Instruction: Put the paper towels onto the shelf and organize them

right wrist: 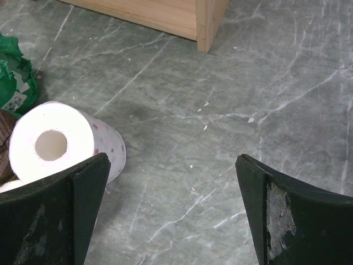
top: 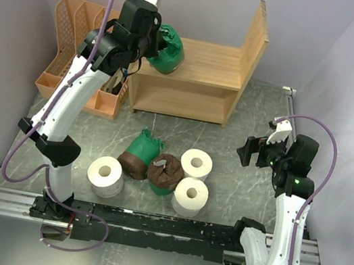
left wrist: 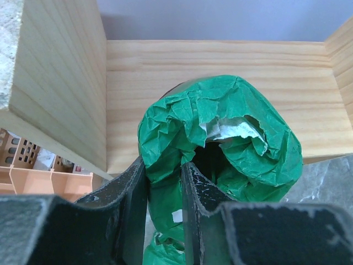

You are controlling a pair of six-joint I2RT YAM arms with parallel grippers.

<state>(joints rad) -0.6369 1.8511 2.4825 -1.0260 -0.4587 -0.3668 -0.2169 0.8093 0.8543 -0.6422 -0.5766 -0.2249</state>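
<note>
We see our left claw (left wrist: 164, 168) clamped on a green roll (left wrist: 231, 110) at the shelf (left wrist: 220, 61) top; our right claw (right wrist: 172, 160) stands apart.

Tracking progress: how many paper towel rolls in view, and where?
6. One green-wrapped roll in the left gripper at the shelf top board. Five on the table: three white rolls, two wrapped rolls. Others may hide behind the left arm.

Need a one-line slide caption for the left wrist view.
Left gripper pinching a green-wrapped paper towel roll by its rim, over the wooden shelf.
</note>
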